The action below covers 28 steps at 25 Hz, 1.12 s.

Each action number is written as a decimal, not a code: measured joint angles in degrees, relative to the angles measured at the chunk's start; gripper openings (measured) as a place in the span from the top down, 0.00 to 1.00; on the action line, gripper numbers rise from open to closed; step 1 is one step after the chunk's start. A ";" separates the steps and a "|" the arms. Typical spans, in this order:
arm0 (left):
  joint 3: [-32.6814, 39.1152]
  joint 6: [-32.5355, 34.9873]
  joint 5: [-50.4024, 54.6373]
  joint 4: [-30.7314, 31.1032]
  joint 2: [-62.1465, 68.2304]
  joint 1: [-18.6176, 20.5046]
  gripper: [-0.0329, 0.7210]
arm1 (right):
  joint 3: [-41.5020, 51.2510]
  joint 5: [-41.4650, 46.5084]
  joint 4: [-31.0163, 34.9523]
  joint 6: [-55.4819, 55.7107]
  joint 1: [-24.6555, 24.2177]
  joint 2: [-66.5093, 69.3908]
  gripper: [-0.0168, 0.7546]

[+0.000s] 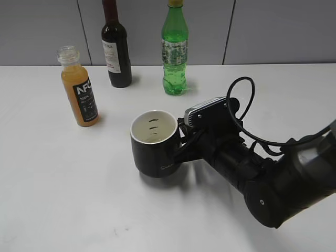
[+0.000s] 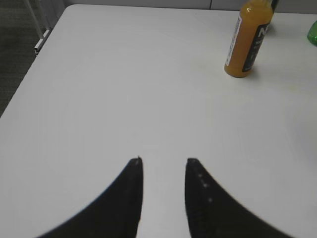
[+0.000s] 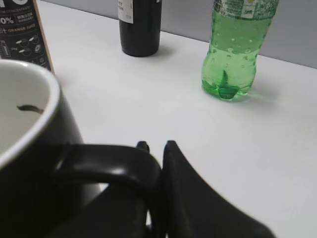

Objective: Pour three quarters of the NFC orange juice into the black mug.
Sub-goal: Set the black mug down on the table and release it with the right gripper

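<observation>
The NFC orange juice (image 1: 80, 89) stands upright and uncapped at the left of the white table, also in the left wrist view (image 2: 246, 39) and at the right wrist view's top left corner (image 3: 22, 32). The black mug (image 1: 155, 143) is held just above mid-table, white inside; it fills the left of the right wrist view (image 3: 29, 148). My right gripper (image 1: 184, 143) is shut on the mug's loop handle (image 3: 111, 161), fingertips (image 3: 156, 146) close together around it. My left gripper (image 2: 163, 161) is open and empty over bare table, well short of the juice.
A dark wine bottle (image 1: 116, 44) and a green soda bottle (image 1: 174, 50) stand at the back near the grey wall, both also in the right wrist view (image 3: 140, 25) (image 3: 232, 47). The table's left edge (image 2: 29, 74) shows in the left wrist view.
</observation>
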 joint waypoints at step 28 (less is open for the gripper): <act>0.00 0.00 0.00 0.00 0.00 0.00 0.64 | -2.88 -1.53 2.86 3.00 0.00 5.78 0.80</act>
